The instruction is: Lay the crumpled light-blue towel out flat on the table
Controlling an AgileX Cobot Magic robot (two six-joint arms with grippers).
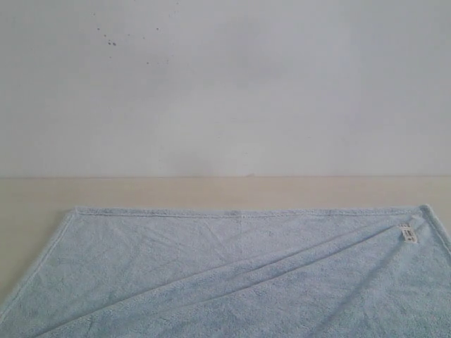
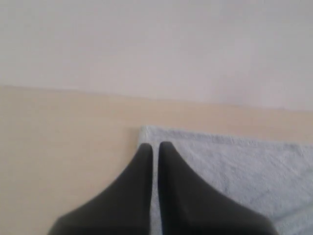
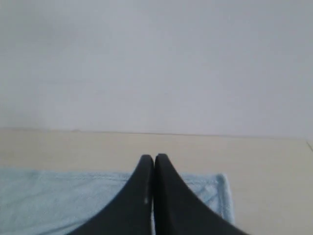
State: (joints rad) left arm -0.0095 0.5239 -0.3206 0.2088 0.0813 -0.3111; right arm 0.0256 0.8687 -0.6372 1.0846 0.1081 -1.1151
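The light-blue towel (image 1: 232, 274) lies spread across the near part of the beige table (image 1: 211, 190), its far hem running straight from left to right. A long diagonal crease crosses it, and a small white tag (image 1: 408, 234) sits near its far right corner. Neither gripper shows in the exterior view. In the left wrist view my left gripper (image 2: 153, 146) is shut, held high and back from the towel's far left corner with nothing between the fingers. In the right wrist view my right gripper (image 3: 154, 157) is shut and empty, held high and back from the towel's far right corner.
A plain white wall (image 1: 225, 84) rises behind the table, with a few dark specks high on its left. A strip of bare table (image 1: 225, 191) lies between the towel's far hem and the wall.
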